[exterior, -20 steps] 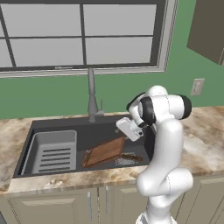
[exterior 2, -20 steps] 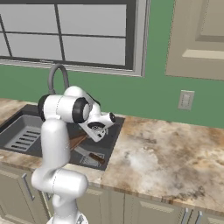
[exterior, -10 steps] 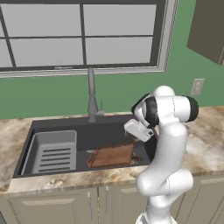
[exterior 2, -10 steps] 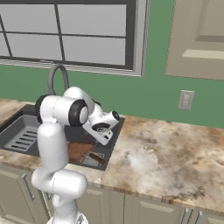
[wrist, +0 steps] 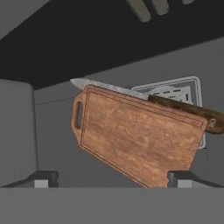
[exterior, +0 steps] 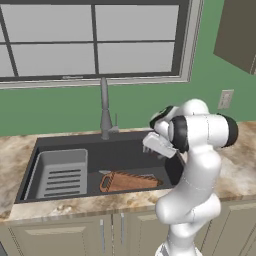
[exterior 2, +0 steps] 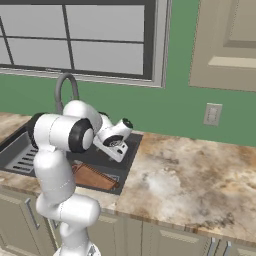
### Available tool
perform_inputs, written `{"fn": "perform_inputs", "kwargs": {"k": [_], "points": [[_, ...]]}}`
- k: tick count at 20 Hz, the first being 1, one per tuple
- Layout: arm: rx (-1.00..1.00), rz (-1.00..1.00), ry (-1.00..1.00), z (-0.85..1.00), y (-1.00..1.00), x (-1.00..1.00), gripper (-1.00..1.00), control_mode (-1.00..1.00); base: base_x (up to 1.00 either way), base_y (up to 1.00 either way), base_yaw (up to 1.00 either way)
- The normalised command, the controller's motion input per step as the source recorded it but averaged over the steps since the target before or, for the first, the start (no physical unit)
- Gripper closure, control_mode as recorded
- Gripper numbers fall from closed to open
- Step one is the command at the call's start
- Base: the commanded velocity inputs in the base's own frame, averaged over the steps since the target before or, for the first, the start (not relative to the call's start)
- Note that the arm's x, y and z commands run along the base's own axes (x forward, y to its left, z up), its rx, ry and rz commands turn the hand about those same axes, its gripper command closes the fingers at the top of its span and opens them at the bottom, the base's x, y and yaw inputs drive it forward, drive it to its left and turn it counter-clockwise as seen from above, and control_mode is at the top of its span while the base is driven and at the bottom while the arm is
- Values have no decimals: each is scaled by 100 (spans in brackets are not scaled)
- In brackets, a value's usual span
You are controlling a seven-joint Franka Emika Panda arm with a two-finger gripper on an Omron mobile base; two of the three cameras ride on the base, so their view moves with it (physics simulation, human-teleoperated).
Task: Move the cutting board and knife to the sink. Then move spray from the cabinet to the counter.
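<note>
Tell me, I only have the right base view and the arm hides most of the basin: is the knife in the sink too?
Observer: Yes. The knife lies along the far edge of the cutting board, on the sink floor.
Operator: Is the gripper holding anything?
Observer: No. The gripper is open above the board, fingertips clear of it.
Operator: Which way does the board's handle point?
Observer: Toward the ribbed rack.

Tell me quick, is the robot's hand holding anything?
Gripper: open, holding nothing. Its fingers stand wide apart above the board, which lies in the sink.
</note>
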Motion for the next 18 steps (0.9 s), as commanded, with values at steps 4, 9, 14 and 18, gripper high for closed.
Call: {"fn": "perform_inputs", "kwargs": {"k": [4, 9, 14, 18], "points": [[3, -4, -7, 91, 0, -42, -100, -100, 0, 0, 0], [0, -2, -5, 95, 0, -63, -100, -100, 0, 0, 0], [0, -3, -1, 100, 0, -78, -100, -100, 0, 0, 0], [0, -3, 0, 100, 0, -91, -100, -100, 0, 0, 0]]}}
